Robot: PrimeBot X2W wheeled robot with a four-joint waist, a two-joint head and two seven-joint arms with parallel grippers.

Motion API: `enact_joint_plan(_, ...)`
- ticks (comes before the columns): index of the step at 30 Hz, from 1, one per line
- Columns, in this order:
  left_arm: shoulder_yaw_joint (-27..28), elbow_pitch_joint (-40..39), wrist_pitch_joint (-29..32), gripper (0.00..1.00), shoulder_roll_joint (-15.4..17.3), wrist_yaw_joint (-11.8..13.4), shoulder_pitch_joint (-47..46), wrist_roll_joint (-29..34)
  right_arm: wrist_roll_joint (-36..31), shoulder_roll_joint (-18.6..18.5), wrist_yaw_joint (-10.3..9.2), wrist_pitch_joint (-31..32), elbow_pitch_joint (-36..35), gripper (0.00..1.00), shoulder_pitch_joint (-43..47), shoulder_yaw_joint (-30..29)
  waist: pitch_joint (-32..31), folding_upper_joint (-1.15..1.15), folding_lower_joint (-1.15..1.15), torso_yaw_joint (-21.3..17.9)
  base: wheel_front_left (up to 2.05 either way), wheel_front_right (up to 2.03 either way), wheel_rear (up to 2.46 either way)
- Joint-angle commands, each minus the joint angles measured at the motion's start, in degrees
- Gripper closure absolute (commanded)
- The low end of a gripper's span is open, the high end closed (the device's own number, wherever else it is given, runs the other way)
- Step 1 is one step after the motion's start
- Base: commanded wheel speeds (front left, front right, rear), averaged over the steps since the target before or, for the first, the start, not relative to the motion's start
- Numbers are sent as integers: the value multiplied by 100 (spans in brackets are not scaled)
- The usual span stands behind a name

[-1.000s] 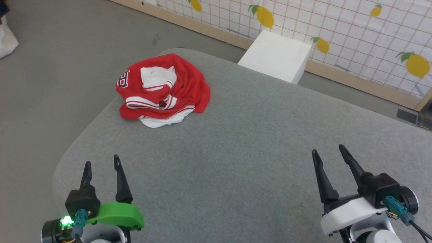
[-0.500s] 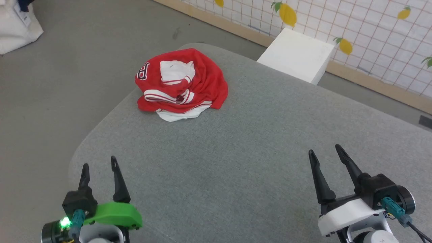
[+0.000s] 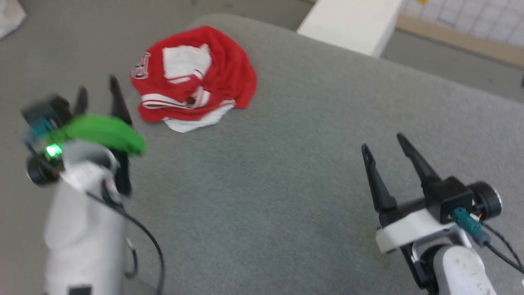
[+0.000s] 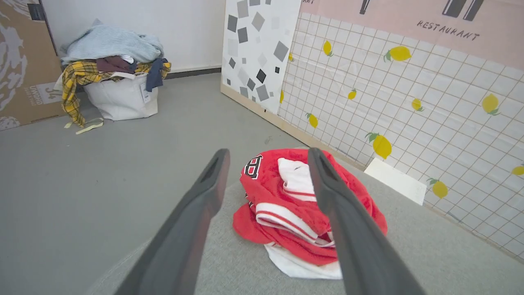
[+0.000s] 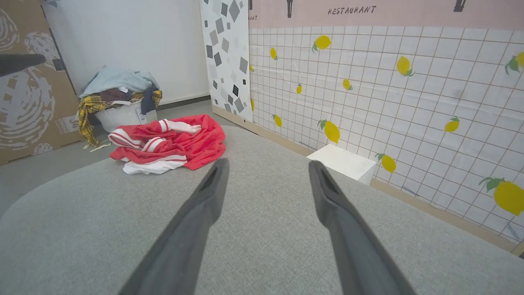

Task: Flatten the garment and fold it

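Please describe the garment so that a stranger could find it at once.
Start at the large grey table. Near its far left corner lies the garment, a crumpled heap. Its red cloth with white striped sleeves differs from the plain white box nearby.

A grey fabric tabletop [image 5: 266,229] stands on a grey floor [image 4: 102,164]. A lemon-printed tile wall [image 5: 368,82] runs beside it, a white block [image 5: 344,164] at its foot. A clothes-heaped white bin [image 4: 123,98] sits by what looks like cardboard [image 5: 28,106].
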Motion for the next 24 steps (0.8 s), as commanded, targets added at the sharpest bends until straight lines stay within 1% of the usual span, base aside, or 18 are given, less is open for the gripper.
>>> enact_joint_plan(1, 47, 176, 145, 0, 130, -64, -324, -101, -63, -22, -10, 18, -60, 0, -145, 13, 1103, 0, -1, -989, 0, 0, 0)
enact_joint_plan(7, 266, 903, 1038, 0, 571, -107, -1362, -432, -82, -137, -10, 49, -170, 0, -523, 91, 1921, 0, -1, -1597, 0, 0, 0)
enact_joint_plan(13, 373, 1379, 2115, 0, 862, 35, -1716, -664, -19, -139, -10, -50, -192, 0, -773, 99, 2427, 0, -1, -1953, 0, 0, 0)
enact_joint_plan(18, 333, 1660, 2880, 0, 1054, 268, -1615, -653, 3, -135, -10, -150, -96, 0, -863, 129, 2532, 0, -1, -2063, 0, 0, 0)
enact_joint_plan(22, 233, 1791, 3694, 0, 1129, 475, -1331, -636, 64, -108, -10, -251, 43, 0, -882, 124, 2351, 0, -1, -2103, 0, 0, 0)
enact_joint_plan(23, 194, 1770, 3905, 16, 1158, 472, -1246, -639, 89, -98, -10, -285, 96, 0, -869, 127, 2264, 0, -1, -2107, 0, 0, 0)
enact_joint_plan(24, 165, 1716, 4023, 53, 1182, 426, -1178, -649, 113, -90, -10, -313, 143, 0, -855, 130, 2177, 0, -1, -2109, 0, 0, 0)
